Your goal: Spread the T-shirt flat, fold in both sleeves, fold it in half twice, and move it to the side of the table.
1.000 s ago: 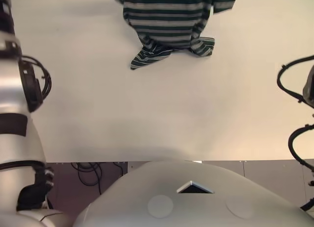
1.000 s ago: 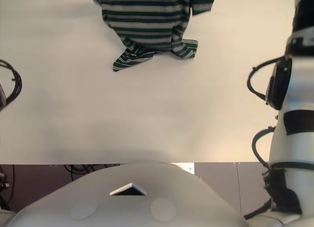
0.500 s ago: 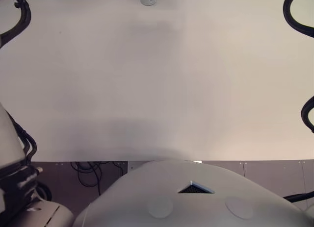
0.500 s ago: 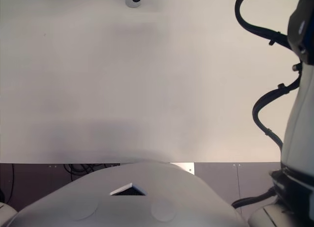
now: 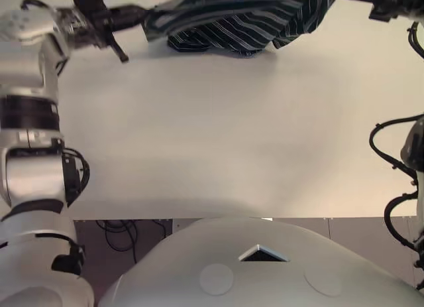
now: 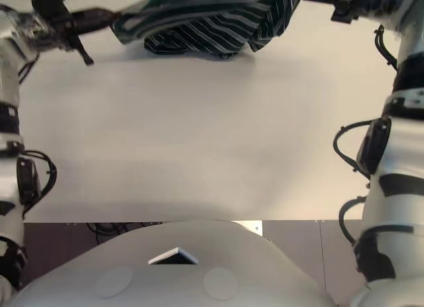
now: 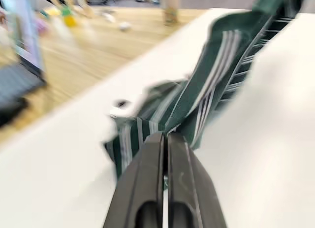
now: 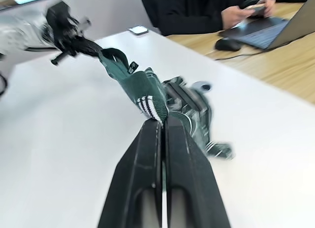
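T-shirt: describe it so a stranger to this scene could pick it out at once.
Start at the white table and look to its far side. There the T-shirt is strung between the left gripper and the right gripper, each shut on one end. It is dark green cloth with thin pale stripes, unlike the plain tabletop and black grippers.
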Motion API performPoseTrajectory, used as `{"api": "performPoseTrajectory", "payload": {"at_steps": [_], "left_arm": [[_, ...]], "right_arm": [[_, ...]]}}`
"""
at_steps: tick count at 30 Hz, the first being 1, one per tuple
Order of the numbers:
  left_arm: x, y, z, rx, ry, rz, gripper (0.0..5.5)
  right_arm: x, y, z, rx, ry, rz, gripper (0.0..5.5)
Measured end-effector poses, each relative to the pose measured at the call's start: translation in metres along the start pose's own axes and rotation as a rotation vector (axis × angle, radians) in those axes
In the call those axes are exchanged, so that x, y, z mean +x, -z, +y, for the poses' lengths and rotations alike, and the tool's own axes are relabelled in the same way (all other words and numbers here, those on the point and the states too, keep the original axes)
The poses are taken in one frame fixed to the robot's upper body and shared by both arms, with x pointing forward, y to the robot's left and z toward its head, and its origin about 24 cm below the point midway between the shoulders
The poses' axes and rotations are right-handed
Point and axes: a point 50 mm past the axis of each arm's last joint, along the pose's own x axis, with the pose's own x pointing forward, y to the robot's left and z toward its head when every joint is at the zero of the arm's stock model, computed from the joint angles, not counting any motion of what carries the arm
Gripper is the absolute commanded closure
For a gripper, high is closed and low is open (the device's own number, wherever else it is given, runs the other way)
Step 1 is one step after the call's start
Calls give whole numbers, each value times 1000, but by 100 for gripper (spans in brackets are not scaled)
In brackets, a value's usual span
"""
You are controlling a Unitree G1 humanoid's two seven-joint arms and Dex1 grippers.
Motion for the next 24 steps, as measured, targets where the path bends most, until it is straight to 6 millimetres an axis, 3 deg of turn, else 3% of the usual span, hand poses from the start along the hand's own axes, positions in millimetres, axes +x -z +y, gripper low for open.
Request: {"api": "performPoseTrajectory", "payload": {"at_steps": [4, 7, 11, 14, 19, 24], "left_arm": [[-20, 21, -52, -116, 212, 35, 548], [-40, 24, -105, -163, 418, 121, 548], [-57, 16, -161, -102, 611, 278, 548], [-72, 24, -198, 2, 706, 496, 548], [-72, 38, -200, 100, 638, 566, 539], [-68, 41, -201, 113, 573, 535, 473]], "right_arm": [[-20, 25, 29, 52, -120, 52, 550], [-27, 35, 67, 62, -274, 133, 550], [-28, 39, 120, 8, -465, 313, 550], [-31, 65, 160, -14, -555, 509, 550], [-32, 91, 172, 9, -519, 571, 550], [-31, 91, 173, 2, -507, 578, 471]]}}
